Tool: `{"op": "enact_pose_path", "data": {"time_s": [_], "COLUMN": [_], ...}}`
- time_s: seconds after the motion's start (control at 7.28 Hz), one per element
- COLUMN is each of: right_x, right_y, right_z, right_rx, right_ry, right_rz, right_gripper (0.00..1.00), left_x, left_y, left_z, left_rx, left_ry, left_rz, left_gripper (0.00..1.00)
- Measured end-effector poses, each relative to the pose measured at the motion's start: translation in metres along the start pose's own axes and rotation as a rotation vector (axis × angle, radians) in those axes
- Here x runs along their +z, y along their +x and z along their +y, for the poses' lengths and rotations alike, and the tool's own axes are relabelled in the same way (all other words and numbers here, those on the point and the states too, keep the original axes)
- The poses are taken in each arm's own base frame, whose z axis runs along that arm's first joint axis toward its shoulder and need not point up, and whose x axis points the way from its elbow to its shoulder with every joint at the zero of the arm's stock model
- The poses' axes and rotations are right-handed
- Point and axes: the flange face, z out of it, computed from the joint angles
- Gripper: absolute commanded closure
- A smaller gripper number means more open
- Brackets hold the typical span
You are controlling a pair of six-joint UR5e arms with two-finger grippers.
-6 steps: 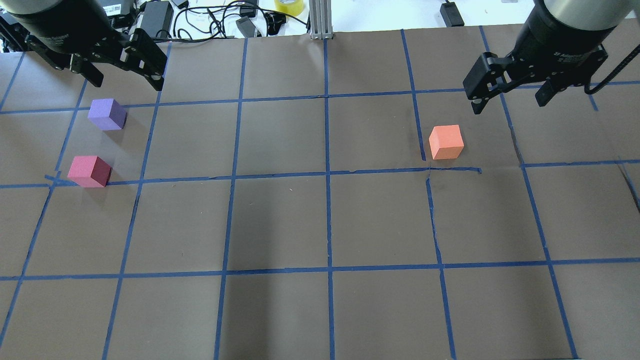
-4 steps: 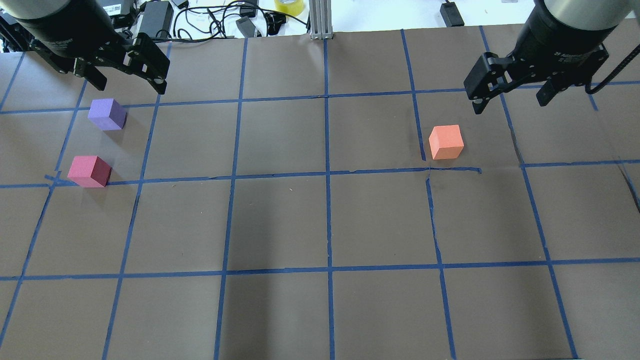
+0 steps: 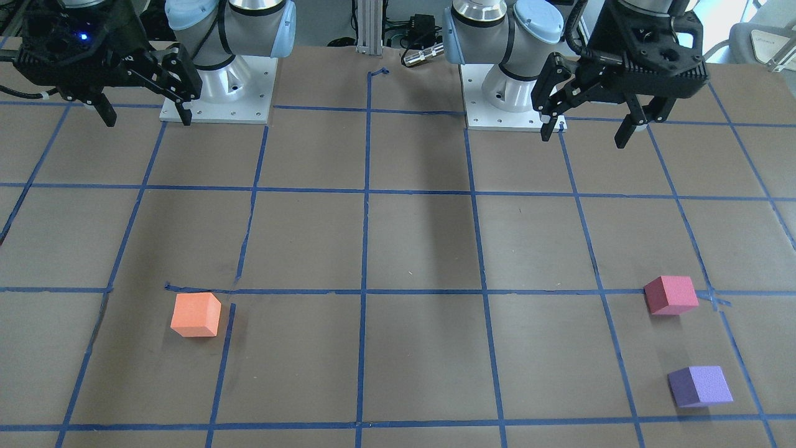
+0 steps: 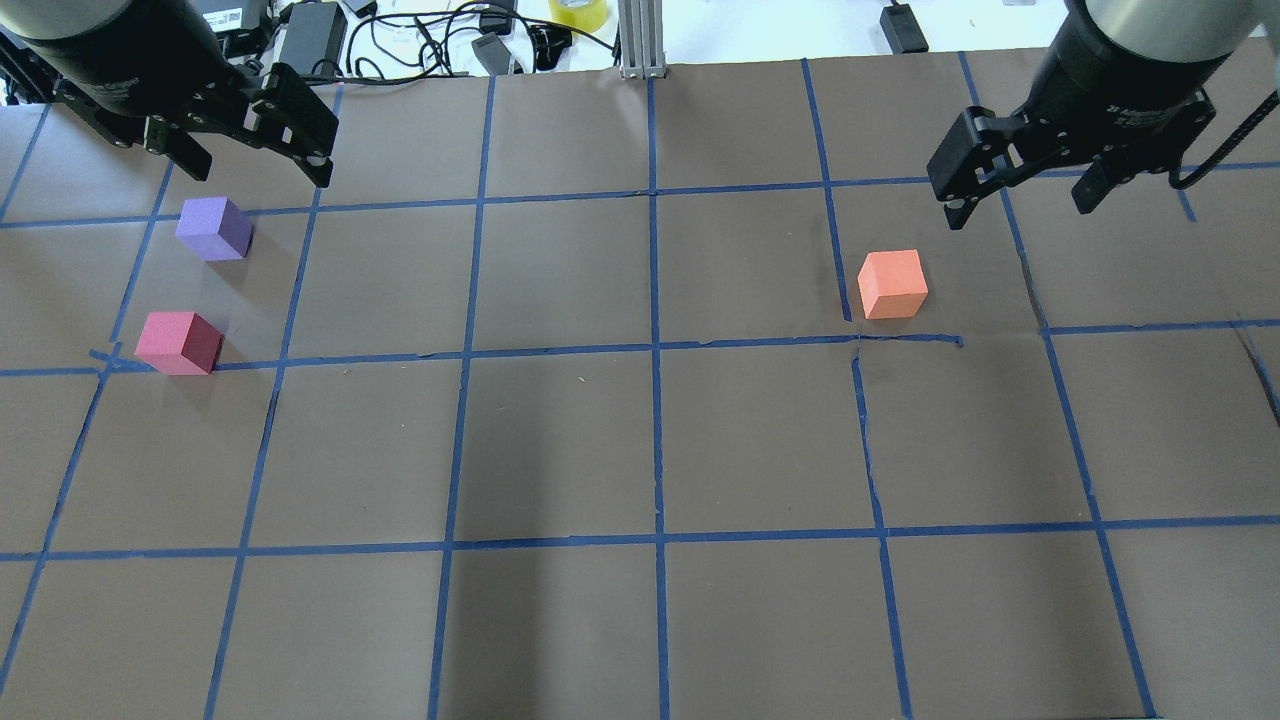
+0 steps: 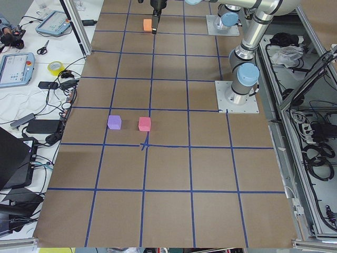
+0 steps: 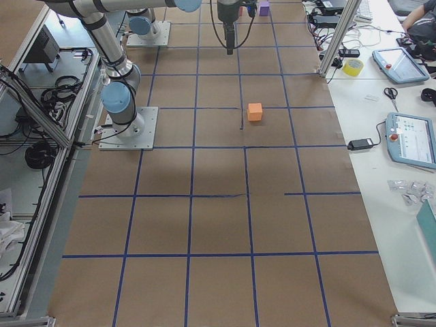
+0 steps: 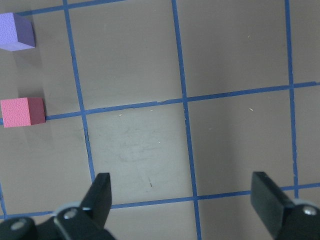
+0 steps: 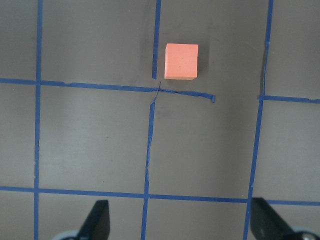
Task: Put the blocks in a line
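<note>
You get both arms up off the table (image 4: 560, 440) with nothing in them. The left gripper (image 4: 258, 176) is spread wide and hangs just beyond the purple block (image 4: 214, 228). The right gripper (image 4: 1020, 212) is also spread wide, beyond and to the right of the orange block (image 4: 892, 285). Neither touches a block. The purple block sits on the robot's left side, with the reddish-pink block (image 4: 178, 342) near it and closer to the robot, its edge on a line of the blue tape grid (image 4: 655, 440). The orange block is well apart from those two on the right side, just beside a torn vertical tape stub and just beyond a horizontal tape line. Your wrist views give little: each shows only two dark fingertips at the bottom edge, with the gripper bodies cut off. In the left wrist view both the purple and reddish-pink blocks are clipped by the left edge, and the orange one is out of frame. The right wrist view shows the orange block whole and neither of the others. From the exterior left view the left gripper's finger appears just beside the orange block, and the right gripper is out of that frame. From the exterior right view the purple block is tiny at the top edge, and the reddish-pink one is probably the sliver behind the arm, too small to tell. Cables and a yellow tape roll (image 4: 578, 12) are cut off past the far edge.
</note>
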Motion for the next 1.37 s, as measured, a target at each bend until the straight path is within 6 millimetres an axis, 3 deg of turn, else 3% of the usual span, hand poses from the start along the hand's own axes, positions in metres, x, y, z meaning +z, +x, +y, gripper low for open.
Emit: {"op": "enact_pose_path", "data": {"time_s": [1.37], "right_x": [0.012], "right_y": [0.004], "right_z": [-0.006], "right_rx": [-0.008], "right_ry": [-0.013], "right_rz": [0.005], "right_gripper": [0.0], "left_x": [0.005], "left_y": [0.0], "left_z": [-0.001], "left_rx": [-0.003], "left_ry": [-0.009], "left_rz": [0.0], "left_gripper": [0.0]}}
